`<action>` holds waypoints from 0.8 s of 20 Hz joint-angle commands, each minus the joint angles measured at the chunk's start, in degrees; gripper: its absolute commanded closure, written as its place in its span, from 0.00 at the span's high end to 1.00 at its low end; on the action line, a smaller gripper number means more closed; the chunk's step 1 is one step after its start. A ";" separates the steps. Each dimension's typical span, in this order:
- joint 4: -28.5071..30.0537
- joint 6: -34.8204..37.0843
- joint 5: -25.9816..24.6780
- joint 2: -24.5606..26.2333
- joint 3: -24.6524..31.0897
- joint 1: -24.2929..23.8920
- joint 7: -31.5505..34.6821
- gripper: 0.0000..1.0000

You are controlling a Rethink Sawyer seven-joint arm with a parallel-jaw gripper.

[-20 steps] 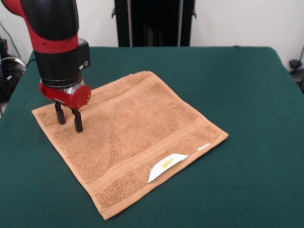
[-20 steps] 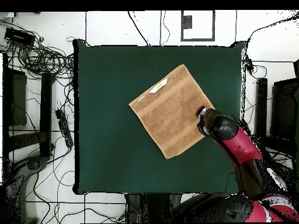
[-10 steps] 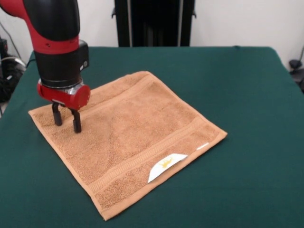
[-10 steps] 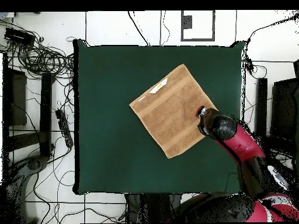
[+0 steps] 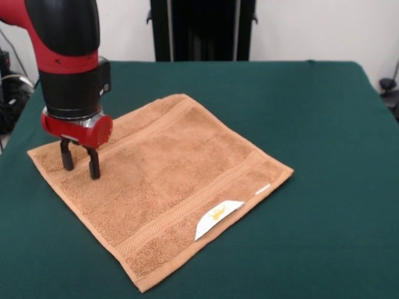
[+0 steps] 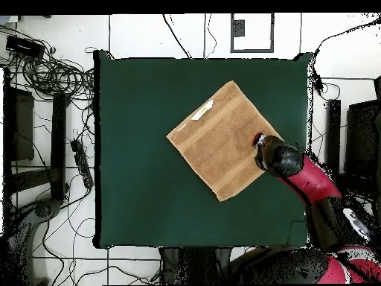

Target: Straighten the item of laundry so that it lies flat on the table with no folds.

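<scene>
White walls and a dark upright frame stand behind a table (image 5: 336, 124) covered in dark green cloth, far larger than what lies on it. Down on its corner, the claw (image 5: 78, 163) stands with two short black fingers (image 5: 93, 167) spread apart, their tips pressed into or resting on the pile of the laundry item (image 5: 174, 180); nothing is pinched between them, so I read it as released rather than clenched. It sits under a red collar on the black and red arm (image 5: 68, 56). From the claw, the laundry item stretches away across the table toward the opposite corner, so the whole sheet lies to one side of the fingers and the corner beneath them is the end nearest the table's edge. Seen from overhead, the claw (image 6: 260, 140) is at the cloth's corner closest to the robot's side, and the square lies turned like a diamond near the table's middle. It is a soft orange-tan terry square with woven border bands near two opposite edges, looped and slightly fuzzy, limp enough to drag rather than slide stiffly. A white label (image 5: 217, 217) with a yellow mark sticks out at one edge. No fold shows; the surface looks essentially flat already.
</scene>
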 commanded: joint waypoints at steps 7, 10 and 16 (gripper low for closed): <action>-7.62 -0.85 -4.45 5.12 8.16 -2.18 2.83 1.00; -8.52 -0.48 -5.22 5.46 8.63 -2.49 2.67 1.00; -7.36 -1.46 -5.05 5.20 8.22 -2.06 5.59 1.00</action>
